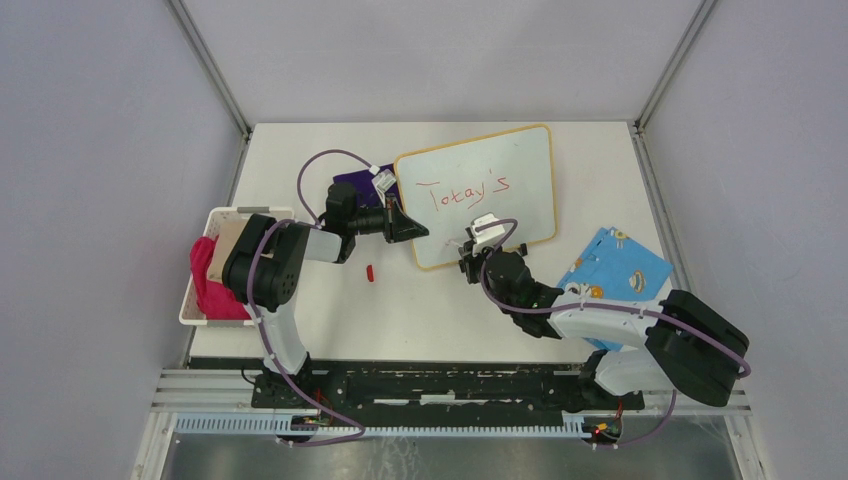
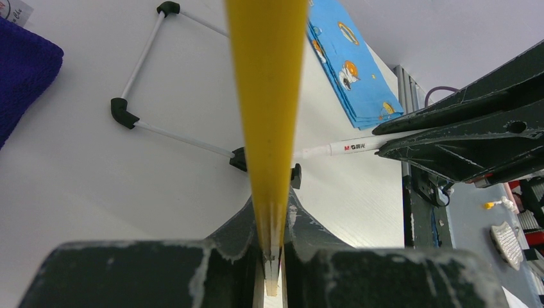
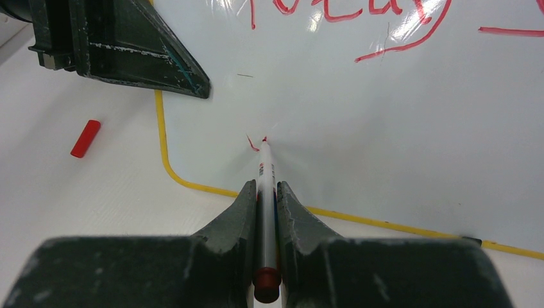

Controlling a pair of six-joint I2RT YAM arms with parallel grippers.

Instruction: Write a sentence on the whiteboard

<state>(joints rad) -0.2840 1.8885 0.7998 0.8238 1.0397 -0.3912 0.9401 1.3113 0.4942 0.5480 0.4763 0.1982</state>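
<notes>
The whiteboard (image 1: 500,215) stands tilted at the table's middle, with a yellow-orange frame. One red line reading "Totay's" (image 1: 470,192) is on it. My left gripper (image 1: 420,230) is shut on the board's left edge; the frame (image 2: 266,96) runs between its jaws. My right gripper (image 1: 468,250) is shut on a white marker (image 3: 265,179). The marker's tip touches the board's lower left, where a short red stroke (image 3: 252,142) shows. The red writing (image 3: 346,13) lies above it in the right wrist view. The board's wire stand with black feet (image 2: 122,114) shows behind.
A red marker cap (image 1: 369,272) lies on the table left of the board. A white basket (image 1: 240,211) with pink cloth (image 1: 205,275) is at the left edge. A purple cloth (image 1: 355,185) lies behind the left gripper. A blue patterned sheet (image 1: 615,270) lies at the right.
</notes>
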